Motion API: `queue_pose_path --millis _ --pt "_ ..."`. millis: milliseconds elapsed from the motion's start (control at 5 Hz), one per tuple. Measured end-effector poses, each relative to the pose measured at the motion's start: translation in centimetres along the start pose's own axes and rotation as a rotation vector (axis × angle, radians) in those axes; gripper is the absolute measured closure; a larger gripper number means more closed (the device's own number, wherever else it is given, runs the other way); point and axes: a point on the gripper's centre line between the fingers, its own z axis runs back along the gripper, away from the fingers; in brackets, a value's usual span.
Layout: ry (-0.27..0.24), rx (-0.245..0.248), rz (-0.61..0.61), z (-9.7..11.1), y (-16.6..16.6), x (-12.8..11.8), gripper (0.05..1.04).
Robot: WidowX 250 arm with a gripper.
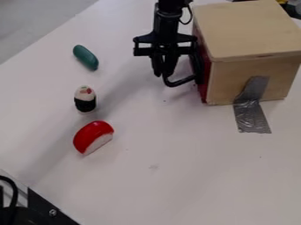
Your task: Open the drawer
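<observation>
The gripper (163,72) hangs at the top centre, just left of the wooden box, with its tip right by the outer end of a black curved handle (182,81). That handle sticks out leftward from the drawer's red front (203,90), which faces left and is seen at a steep angle. The front sits close against the wooden box (253,33); I cannot tell if there is a small gap. The gripper's tip and the handle are both black and overlap, so whether they touch is unclear.
Grey tape (251,116) fixes the box to the white table (176,176). Left of the gripper lie a green oblong object (86,57), a black-and-white sushi toy (85,99) and a red-and-white toy piece (93,136). Black and metal hardware (50,211) stands at the lower left.
</observation>
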Motion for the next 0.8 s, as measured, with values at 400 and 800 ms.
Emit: queue_pose_path --millis 400,800 --pt "0.003 0.006 0.016 -0.3 1.6 0.9 0.973" --pt "0.021 0.017 0.019 -0.4 2.8 1.9 0.973"
